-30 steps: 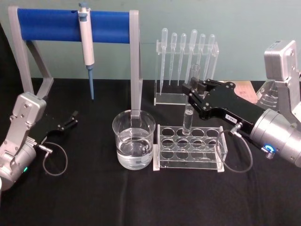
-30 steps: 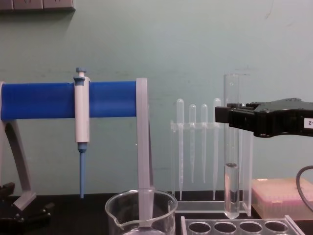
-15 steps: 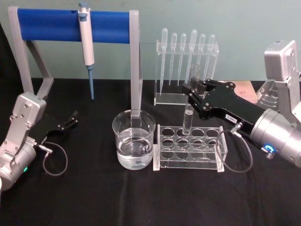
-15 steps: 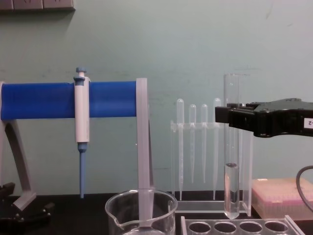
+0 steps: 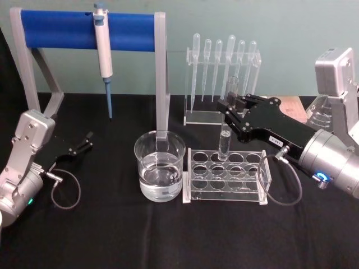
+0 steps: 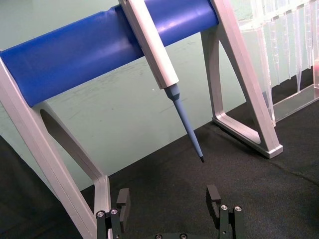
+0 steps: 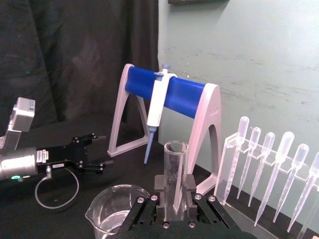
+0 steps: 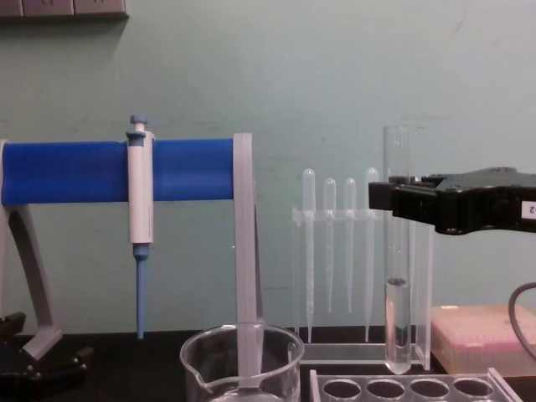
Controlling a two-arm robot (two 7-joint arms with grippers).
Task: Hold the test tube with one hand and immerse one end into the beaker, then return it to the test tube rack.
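The test tube (image 5: 226, 126) hangs upright with my right gripper (image 5: 229, 108) shut on its upper part. Its round bottom hovers just above the back row of the clear rack (image 5: 226, 175). In the chest view the test tube (image 8: 396, 268) holds clear liquid in its lower third, and the right gripper (image 8: 383, 198) comes in from the right. In the right wrist view the fingers (image 7: 160, 185) clamp the tube (image 7: 176, 164) below its open rim. The beaker (image 5: 160, 166), partly filled with water, stands left of the rack. My left gripper (image 5: 84, 143) rests open at the far left.
A stand with a blue bar (image 5: 61, 31) carries a white-and-blue micropipette (image 5: 103, 53) at the back left. Several plastic pipettes hang in a clear holder (image 5: 221, 67) behind the rack. A pink box (image 8: 486, 335) sits at the right. The left wrist view shows the open left gripper (image 6: 168, 199).
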